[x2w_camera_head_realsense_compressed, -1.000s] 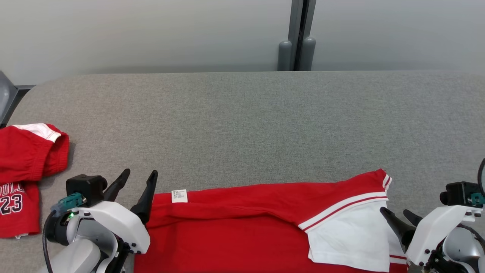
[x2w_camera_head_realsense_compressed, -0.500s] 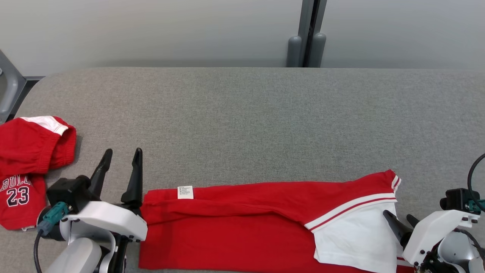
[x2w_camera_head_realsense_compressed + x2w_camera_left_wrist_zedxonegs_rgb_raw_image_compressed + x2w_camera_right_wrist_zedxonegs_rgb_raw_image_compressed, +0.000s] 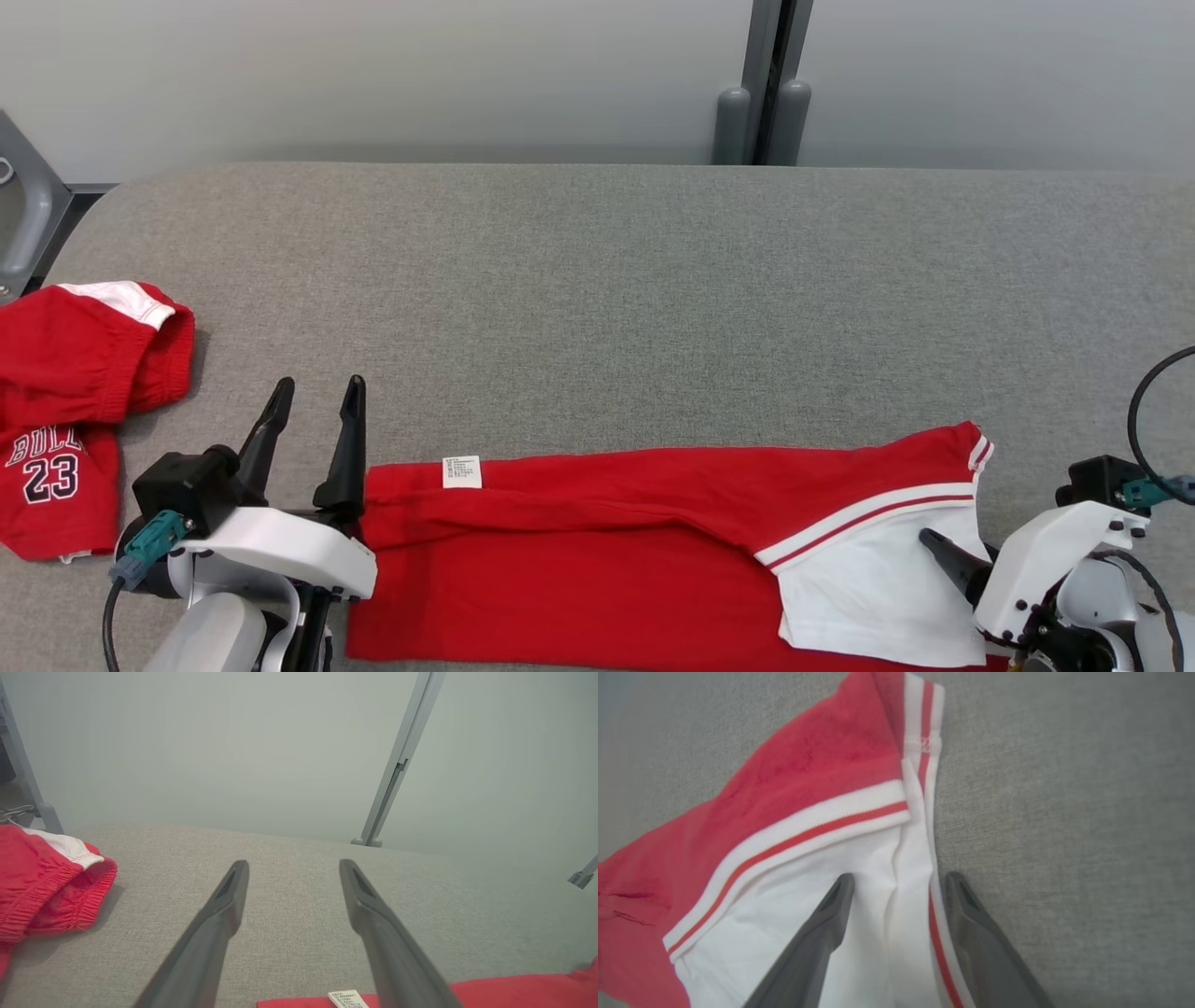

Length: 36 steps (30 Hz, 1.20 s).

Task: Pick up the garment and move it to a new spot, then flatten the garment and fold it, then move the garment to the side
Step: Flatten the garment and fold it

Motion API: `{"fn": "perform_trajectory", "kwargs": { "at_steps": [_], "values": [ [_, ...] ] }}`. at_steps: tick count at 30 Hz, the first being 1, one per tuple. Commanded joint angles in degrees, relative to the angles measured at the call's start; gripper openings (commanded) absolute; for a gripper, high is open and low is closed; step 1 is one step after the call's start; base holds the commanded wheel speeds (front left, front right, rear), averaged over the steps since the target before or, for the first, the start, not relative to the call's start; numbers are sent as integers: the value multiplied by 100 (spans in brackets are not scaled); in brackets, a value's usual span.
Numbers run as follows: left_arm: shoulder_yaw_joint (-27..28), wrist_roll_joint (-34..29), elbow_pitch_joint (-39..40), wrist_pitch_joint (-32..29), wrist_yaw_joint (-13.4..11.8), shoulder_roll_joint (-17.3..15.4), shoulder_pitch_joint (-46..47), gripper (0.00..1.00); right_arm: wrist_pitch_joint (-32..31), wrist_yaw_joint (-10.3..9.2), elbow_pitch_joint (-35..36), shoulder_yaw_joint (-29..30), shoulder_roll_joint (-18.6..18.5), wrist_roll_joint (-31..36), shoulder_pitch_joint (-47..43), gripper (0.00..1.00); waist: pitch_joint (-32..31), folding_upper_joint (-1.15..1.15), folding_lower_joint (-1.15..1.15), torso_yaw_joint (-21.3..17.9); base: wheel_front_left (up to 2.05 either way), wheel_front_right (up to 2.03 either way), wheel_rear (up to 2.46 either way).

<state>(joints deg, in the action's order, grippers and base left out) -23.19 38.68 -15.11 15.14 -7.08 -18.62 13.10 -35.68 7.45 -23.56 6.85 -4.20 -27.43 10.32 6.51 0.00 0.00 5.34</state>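
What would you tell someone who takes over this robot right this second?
Left gripper: open, empty, beside the left end of the red shirt, near its label.
Right gripper: open, holding nothing, poised over the edge of its white sleeve.
The shirt lies flat along the near edge of the grey table, one long fold seemingly made. A pair of red shorts lies far left.
To do: finish folding, then move the shirt aside.

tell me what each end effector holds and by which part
Nothing: left end effector open beside the red garment, right end effector open over its white end.
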Motion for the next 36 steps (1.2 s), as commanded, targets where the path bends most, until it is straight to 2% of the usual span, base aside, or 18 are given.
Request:
{"fn": "perform_trajectory", "kwargs": {
  "at_steps": [1, 3, 4, 5, 7, 8, 16, 23, 32, 36],
  "values": [
    [80, -79, -57, 7, 66, 41, -29, 100, -134, 12, -174, -184, 129, -129, -52, 100, 6, 0, 0, 17, 0, 0, 0],
    [141, -142, -108, 7, 125, 88, -26, 100, -136, 12, -188, -274, 148, -244, -50, 100, 8, 0, 0, 32, 0, 0, 0],
    [180, -169, -131, 7, 161, 105, -28, 100, -106, 12, -194, -312, 150, -271, -42, 91, 10, 0, 0, 36, 0, 0, 0],
    [205, -198, -151, 7, 174, 131, -31, 100, -80, 12, -205, -342, 151, -295, -33, 56, 13, 0, 0, 38, 0, 0, 0],
    [252, -251, -188, 7, 225, 192, -29, 100, -10, 13, -193, -406, 155, -319, -14, 24, 16, 0, 0, 43, 0, 0, 0],
    [276, -269, -208, 7, 258, 207, -27, 100, 38, 12, -187, -409, 145, -342, 3, 0, 18, 0, 0, 44, 0, 0, 0],
    [416, -401, -327, 7, 395, 315, -48, 100, 290, 5, -159, -404, -39, -415, 130, 0, 5, 0, 0, 15, 0, 0, 0],
    [537, -510, -374, 7, 507, 397, -97, 100, 412, 5, -3, -237, -435, -469, 255, 0, -24, 0, 0, -103, 0, 0, 0],
    [650, -621, -378, 7, 597, 489, -103, 100, 168, 5, 413, 255, -1036, -310, 291, 0, -30, 0, 0, -271, 0, 0, 0],
    [690, -670, -382, 7, 616, 518, -130, 100, 41, 5, 673, 512, -1189, -126, 224, 0, -46, 0, 0, -323, 0, 0, 0]
  ]
}}
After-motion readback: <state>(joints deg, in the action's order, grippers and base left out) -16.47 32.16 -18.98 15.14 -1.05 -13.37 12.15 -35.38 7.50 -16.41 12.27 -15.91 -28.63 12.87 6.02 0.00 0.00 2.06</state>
